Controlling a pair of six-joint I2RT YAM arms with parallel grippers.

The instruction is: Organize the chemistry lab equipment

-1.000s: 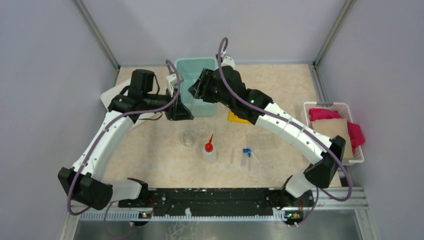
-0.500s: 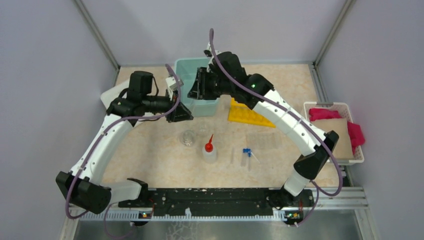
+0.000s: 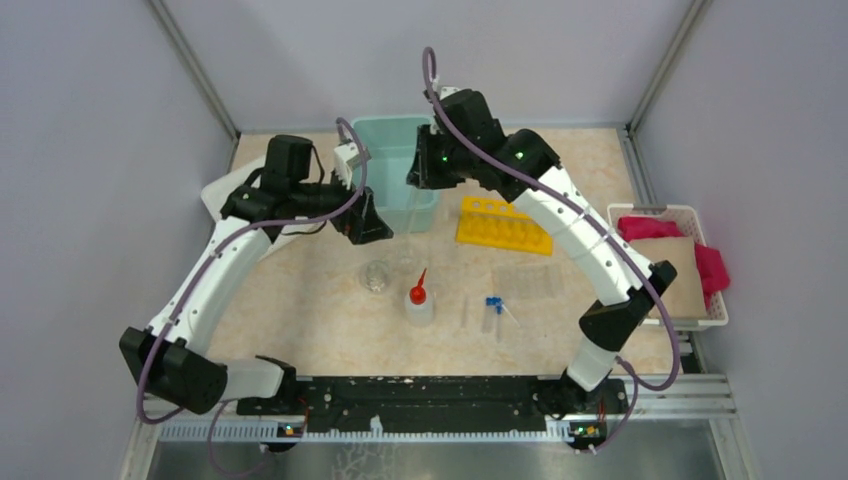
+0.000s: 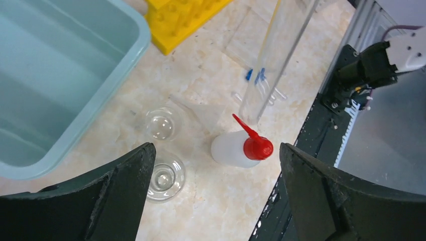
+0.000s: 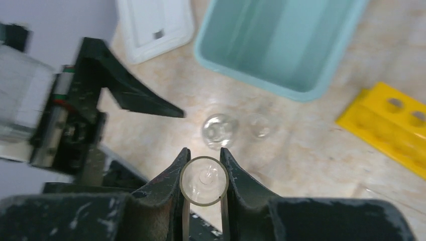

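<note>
Clear cylinder [image 5: 204, 181]: pinched just under its open rim by the right tool [image 5: 204, 152], hanging over the middle of the desk [image 3: 300, 300]. Long axis near vertical, mouth up, base down. Can't tell whether the base touches the desk or hangs clear of it. Looks like plain clear glass or plastic: empty, round mouth, tall and slim. It barely shows from the top view, so go by the wrist views.

Clock from the cylinder, top view, 12 = away from the arm bases:
- teal tub [image 3: 385, 125] at 12, just beside
- yellow rack [image 3: 500, 225] at 3, near, holes showing from above
- test tubes [image 3: 492, 310] at 4–5, lying on the desk
- squeeze bottle [image 4: 233, 149] at 6
- two glass cups [image 4: 162, 124] at 6–7, near its base
- left tool [image 4: 216, 146] at 9, just beside, fingers spread wide, nothing between them

My read: the right arm owns the move and the left has just handed it the cylinder. The upright axis is what matters, since the cylinder goes down base-first and the cups and bottle nozzle crowd the 6 o'clock side. The tub at 12 looks like a freer spot. It's tall and narrow, so it probably tips easily on release.
</note>
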